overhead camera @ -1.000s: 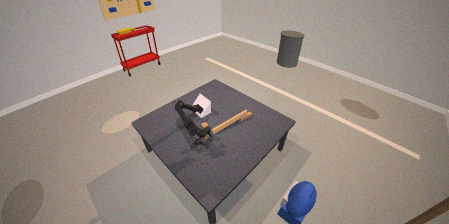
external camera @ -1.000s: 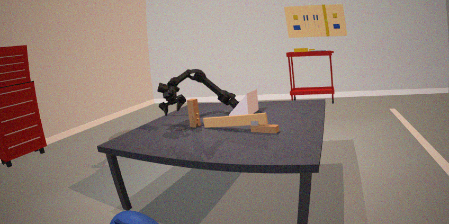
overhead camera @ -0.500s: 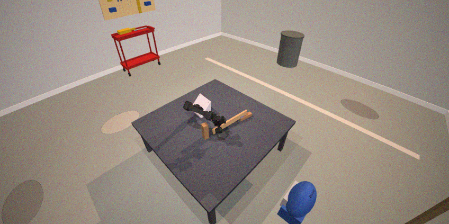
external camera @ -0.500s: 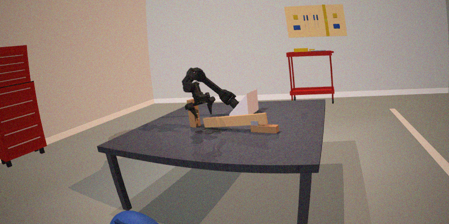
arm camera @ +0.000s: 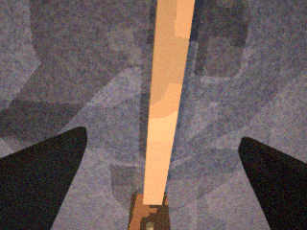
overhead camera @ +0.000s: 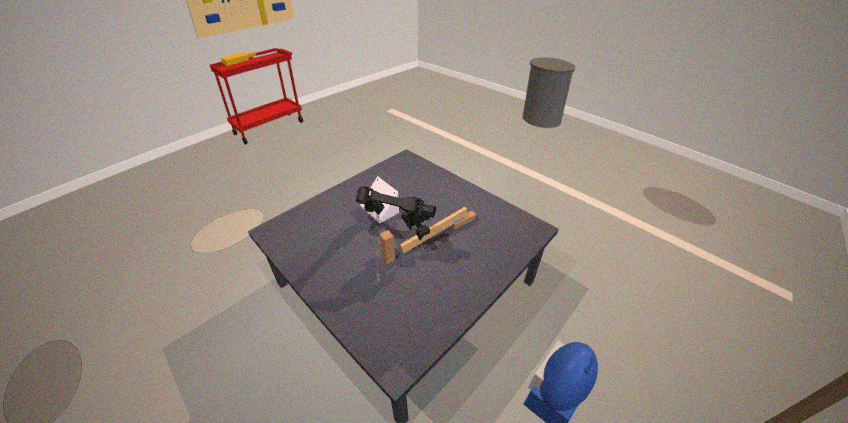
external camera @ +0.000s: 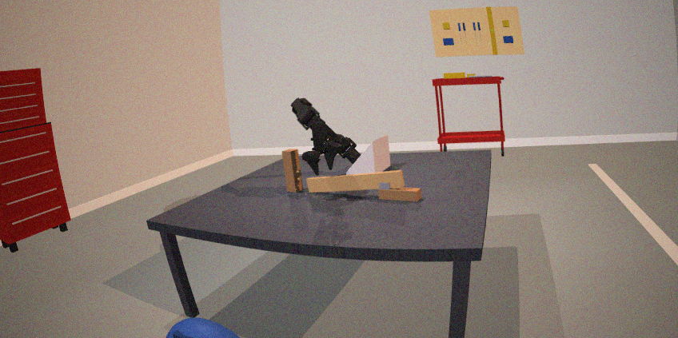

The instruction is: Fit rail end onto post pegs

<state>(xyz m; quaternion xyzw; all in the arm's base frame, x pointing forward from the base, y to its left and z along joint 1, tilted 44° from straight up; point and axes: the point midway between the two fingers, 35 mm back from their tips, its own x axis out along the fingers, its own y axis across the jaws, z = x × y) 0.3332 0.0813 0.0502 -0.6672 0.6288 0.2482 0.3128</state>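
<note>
The long pale rail [overhead camera: 443, 227] [external camera: 352, 181] [arm camera: 168, 72] slopes, its near end low on the table and its far end in the grey bracket [external camera: 384, 185] on the low footboard block [overhead camera: 466, 221] [external camera: 405, 194]. The post [overhead camera: 387, 248] [external camera: 289, 171] [arm camera: 137, 215] stands upright, with a small gap before the rail's near end. Its pegs [external camera: 298, 177] face the rail; one shows faintly in the wrist view. The holes are hidden. My gripper [overhead camera: 421, 233] [external camera: 324, 171] [arm camera: 165, 140] is open and empty above the near part of the rail, one finger on either side of it in the wrist view.
The dark table [overhead camera: 380, 323] [external camera: 323, 234] bears everything. A white wedge-shaped block [overhead camera: 389, 213] [external camera: 381, 153] stands by the arm's base, behind the rail. A red cart, a grey bin and a blue object are off the table.
</note>
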